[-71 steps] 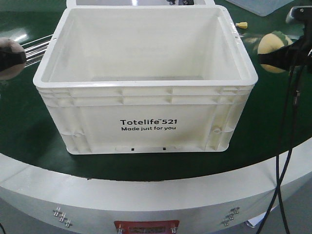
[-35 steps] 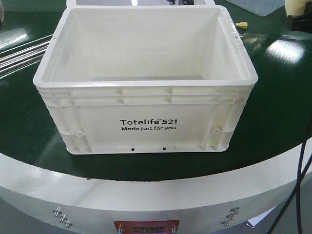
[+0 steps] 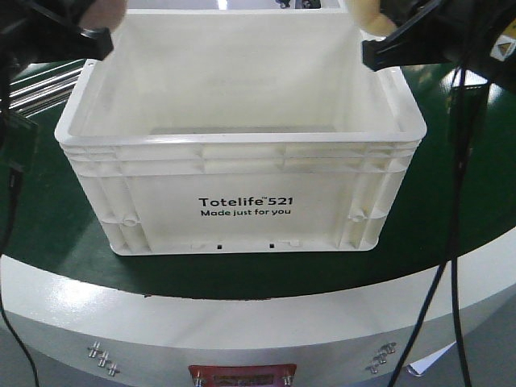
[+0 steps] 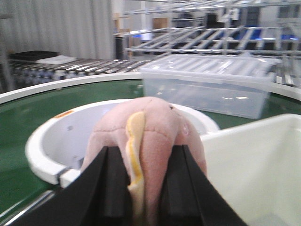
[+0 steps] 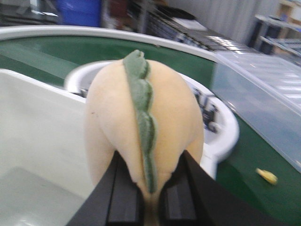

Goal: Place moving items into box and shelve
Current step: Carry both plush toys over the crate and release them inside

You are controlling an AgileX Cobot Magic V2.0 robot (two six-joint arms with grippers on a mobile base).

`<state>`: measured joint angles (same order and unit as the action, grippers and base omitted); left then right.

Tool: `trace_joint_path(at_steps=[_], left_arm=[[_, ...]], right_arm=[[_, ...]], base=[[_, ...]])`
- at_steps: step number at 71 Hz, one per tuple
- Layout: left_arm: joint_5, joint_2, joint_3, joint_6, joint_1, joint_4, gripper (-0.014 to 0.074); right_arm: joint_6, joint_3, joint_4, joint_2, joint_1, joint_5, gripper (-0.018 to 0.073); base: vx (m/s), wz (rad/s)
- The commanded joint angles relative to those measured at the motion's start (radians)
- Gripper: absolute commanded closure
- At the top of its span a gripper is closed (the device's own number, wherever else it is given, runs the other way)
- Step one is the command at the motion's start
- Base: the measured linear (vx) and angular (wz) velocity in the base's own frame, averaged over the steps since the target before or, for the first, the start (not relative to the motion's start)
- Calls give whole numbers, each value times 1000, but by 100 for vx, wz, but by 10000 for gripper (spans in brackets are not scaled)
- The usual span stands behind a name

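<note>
A soft round pinkish plush (image 4: 153,122) with a beige scalloped seam is being pinched tight by the left tool (image 4: 141,157) and a fuzzy yellow plush (image 5: 169,108) with a green wavy leaf by the right tool (image 5: 150,162), both being held, unlike half a second ago, over the 11 and 1 o'clock corners of the ribbed-rim white plastic box (image 3: 242,205).

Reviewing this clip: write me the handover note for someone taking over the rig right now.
Left gripper: shut on the pink plush toy, held up near the far left corner of the white box.
Right gripper: shut on the yellow plush toy, held up near the far right corner of the white box.
Done: both toys are picked up. The front view shows nothing inside the white box.
Left: drop both toys in, then shelve the white box.
</note>
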<state>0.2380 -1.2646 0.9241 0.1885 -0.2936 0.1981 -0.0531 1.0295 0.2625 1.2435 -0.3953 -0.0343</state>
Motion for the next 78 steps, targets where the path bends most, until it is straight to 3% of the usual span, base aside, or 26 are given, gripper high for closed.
trace_joint_path(at_steps=[1, 18, 27, 36, 49, 58, 68, 78], left_arm=[[84, -7, 35, 9, -38, -1, 622], [143, -77, 35, 9, -65, -1, 617], [152, -93, 35, 9, -65, -1, 570], [157, -101, 35, 1, -65, -1, 466], [164, -112, 35, 3, -65, -2, 225], [162, -117, 35, 2, -65, -2, 73], [162, -117, 35, 2, -65, -2, -17], [162, -117, 35, 2, -65, -2, -15]], right_arm=[[9, 31, 13, -5, -41, 114, 571], [8, 31, 11, 72, -62, 202, 566], [8, 31, 11, 90, -62, 217, 512], [7, 31, 10, 93, -62, 214, 368], [7, 31, 10, 93, -62, 214, 57], [7, 31, 10, 93, -62, 214, -107], [7, 31, 9, 93, -62, 214, -163], [4, 31, 9, 93, -62, 207, -148]], base=[[0, 0], [0, 0], [0, 0], [0, 0], [0, 0], [0, 0], [0, 0], [0, 0]])
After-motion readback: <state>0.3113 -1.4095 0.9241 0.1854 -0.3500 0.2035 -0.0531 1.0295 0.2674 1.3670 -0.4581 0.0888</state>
